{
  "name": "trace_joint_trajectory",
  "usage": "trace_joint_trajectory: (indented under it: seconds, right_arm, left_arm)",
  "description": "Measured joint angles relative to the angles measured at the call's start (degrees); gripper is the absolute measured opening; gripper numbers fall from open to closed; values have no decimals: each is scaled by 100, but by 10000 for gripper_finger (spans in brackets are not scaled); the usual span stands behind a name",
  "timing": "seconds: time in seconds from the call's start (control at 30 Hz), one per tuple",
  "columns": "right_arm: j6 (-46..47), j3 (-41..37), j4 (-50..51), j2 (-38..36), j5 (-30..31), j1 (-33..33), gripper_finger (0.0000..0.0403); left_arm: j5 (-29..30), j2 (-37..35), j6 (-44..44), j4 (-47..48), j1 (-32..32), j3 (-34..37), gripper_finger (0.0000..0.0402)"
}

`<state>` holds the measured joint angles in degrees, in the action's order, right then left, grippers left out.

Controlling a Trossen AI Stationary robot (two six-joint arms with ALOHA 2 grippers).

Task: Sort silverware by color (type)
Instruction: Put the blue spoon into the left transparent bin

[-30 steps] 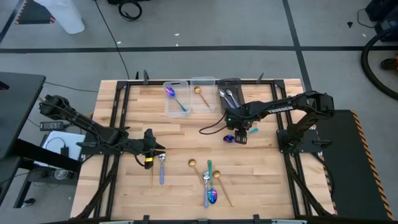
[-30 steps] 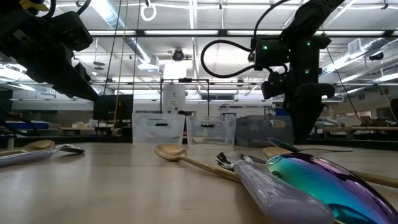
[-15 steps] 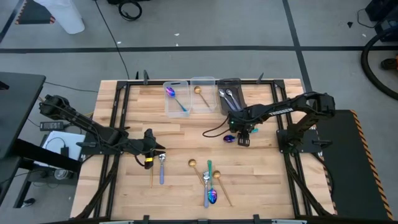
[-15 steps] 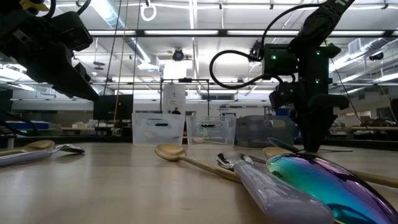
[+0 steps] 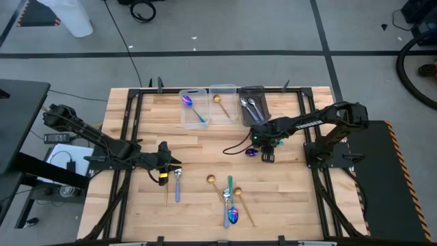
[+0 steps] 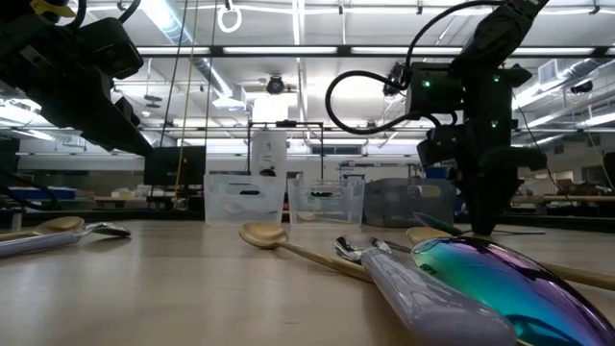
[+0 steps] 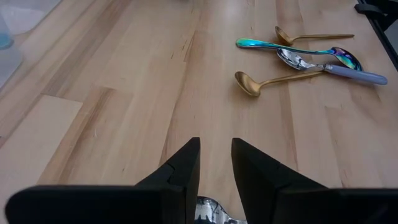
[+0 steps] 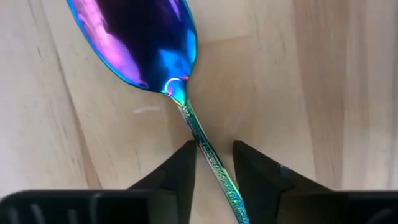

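from above, right gripper (image 5: 267, 155) is down at the desk (image 5: 198, 154) right of centre, over an iridescent spoon (image 5: 254, 152); left gripper (image 5: 168, 173) waits lower left by a silver spoon (image 5: 178, 182). low view just shows the right arm planted on the desk. left wrist: jaws parted a bit, nothing held, loose silverware (image 7: 308, 56) in the upper right. right wrist: jaws straddle the spoon's thin handle, small gaps either side, not gripping yet. risk: that skinny handle could slide or twist out as they pinch.

Spoon handle (image 8: 211, 158) between right pincer (image 8: 211, 167) fingers — on table (image 5: 205, 147).
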<state>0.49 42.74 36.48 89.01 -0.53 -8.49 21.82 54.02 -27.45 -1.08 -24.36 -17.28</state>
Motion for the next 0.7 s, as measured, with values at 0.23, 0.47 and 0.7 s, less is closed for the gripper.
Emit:
trace_joint_trajectory:
  seconds: [0.23,0.47,0.7]
  right_arm:
    - [226,-4,-10,7,-306,-4,24]
    - [545,7,-8,11,-278,-2,18]
    - [732,308,-51,44,-315,11,16]
  left_arm:
    - [0,0,0,0,2,0,100]
    - [0,0,-3,-2,2,0,100]
    - [0,0,-8,-34,0,0,100]
